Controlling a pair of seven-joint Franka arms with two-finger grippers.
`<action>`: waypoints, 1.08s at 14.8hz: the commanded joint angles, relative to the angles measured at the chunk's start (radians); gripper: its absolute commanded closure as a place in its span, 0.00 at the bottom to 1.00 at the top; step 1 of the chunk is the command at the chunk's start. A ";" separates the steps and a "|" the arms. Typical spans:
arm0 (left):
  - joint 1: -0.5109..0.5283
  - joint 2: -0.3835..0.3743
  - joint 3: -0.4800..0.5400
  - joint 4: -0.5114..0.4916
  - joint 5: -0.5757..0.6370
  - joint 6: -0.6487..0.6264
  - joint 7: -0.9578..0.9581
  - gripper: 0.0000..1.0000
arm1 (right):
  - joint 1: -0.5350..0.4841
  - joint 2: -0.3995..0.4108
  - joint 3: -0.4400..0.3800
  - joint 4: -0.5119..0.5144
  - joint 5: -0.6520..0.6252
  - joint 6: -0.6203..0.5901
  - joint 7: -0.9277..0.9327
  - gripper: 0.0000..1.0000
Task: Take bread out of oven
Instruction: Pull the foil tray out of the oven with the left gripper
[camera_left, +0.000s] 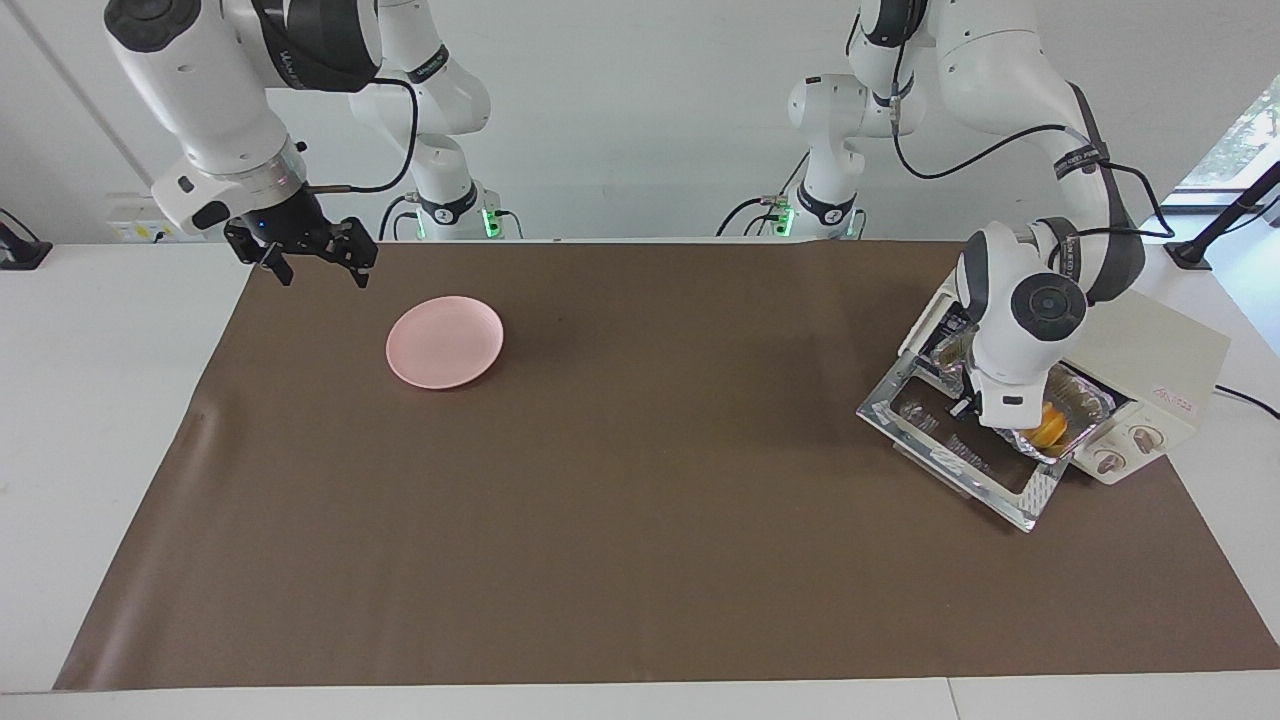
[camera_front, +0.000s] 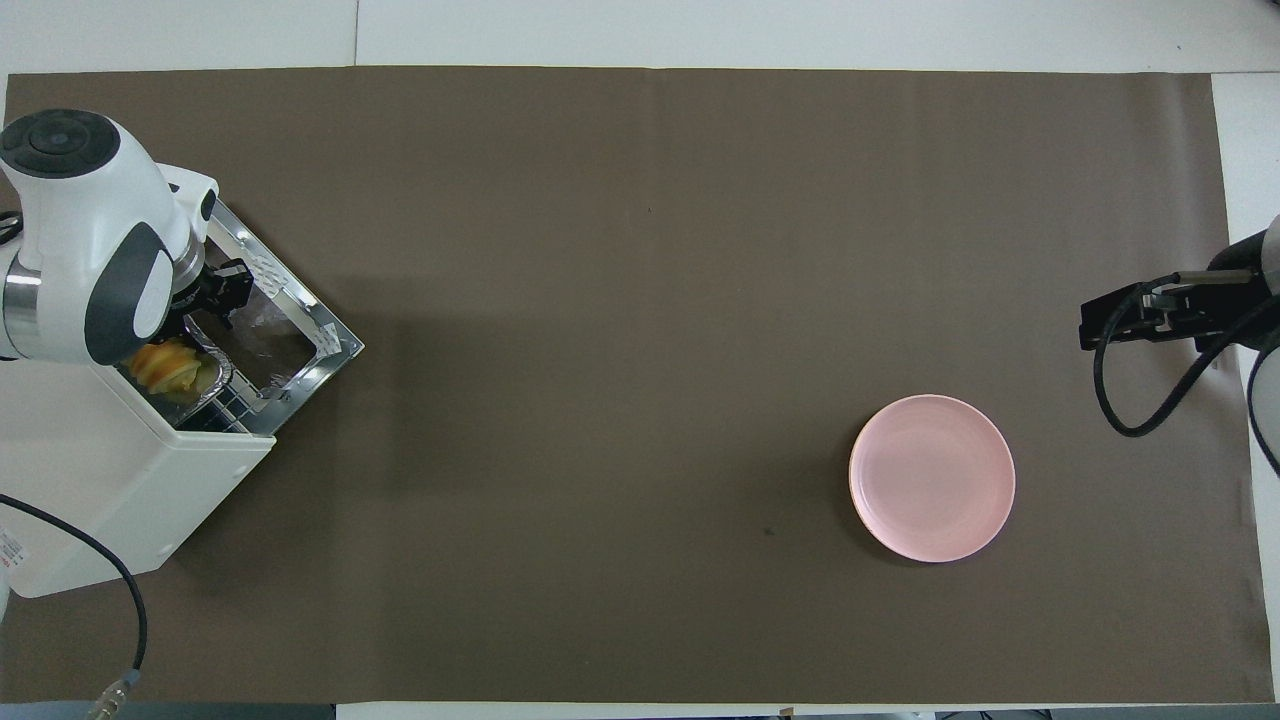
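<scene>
The cream-white oven (camera_left: 1170, 360) stands at the left arm's end of the table, its glass door (camera_left: 950, 450) dropped open. The orange-yellow bread (camera_left: 1048, 428) lies in a crinkled foil tray (camera_left: 1085, 405) that sticks partly out of the oven mouth. In the overhead view the bread (camera_front: 170, 365) shows in the tray (camera_front: 205, 385) at the oven (camera_front: 120, 470) opening. My left gripper (camera_left: 963, 405) is low over the open door, at the tray's edge, and its wrist hides part of the tray. It also shows in the overhead view (camera_front: 225, 292). My right gripper (camera_left: 315, 265) waits open and empty at the right arm's end.
A round pink plate (camera_left: 445, 341) lies on the brown mat (camera_left: 640, 520) toward the right arm's end; it also shows in the overhead view (camera_front: 932, 478). The oven's power cable (camera_front: 120, 600) trails off at the table edge.
</scene>
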 joint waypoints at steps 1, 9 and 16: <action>-0.033 0.011 0.000 0.056 0.021 0.009 0.004 1.00 | -0.004 -0.022 0.003 -0.025 -0.012 0.015 -0.018 0.00; -0.251 0.057 -0.008 0.135 -0.120 0.159 0.017 1.00 | -0.004 -0.022 0.003 -0.025 -0.012 0.015 -0.018 0.00; -0.489 0.120 -0.010 0.256 -0.175 0.153 0.015 1.00 | -0.004 -0.022 0.003 -0.026 -0.012 0.015 -0.018 0.00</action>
